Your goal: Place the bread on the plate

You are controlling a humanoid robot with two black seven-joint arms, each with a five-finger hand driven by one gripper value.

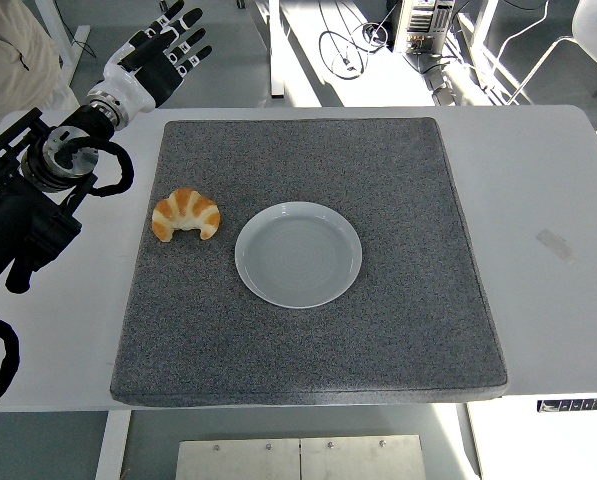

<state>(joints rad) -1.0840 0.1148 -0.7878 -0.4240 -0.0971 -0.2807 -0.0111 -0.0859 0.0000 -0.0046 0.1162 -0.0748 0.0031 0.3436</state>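
Observation:
A golden croissant [185, 214] lies on the grey mat [308, 330], just left of a bare white plate [298, 254] at the mat's middle. The two are close but apart. My left hand [161, 52] is raised at the upper left, well behind the croissant and past the mat's far left corner. Its fingers are spread and hold nothing. The black left arm [38, 190] comes in along the left edge. My right arm does not show.
The mat covers most of the white table [548, 230]. A person's light sleeve [13, 60] shows at the top left corner. Beyond the table's far edge are cables and chair legs on the floor.

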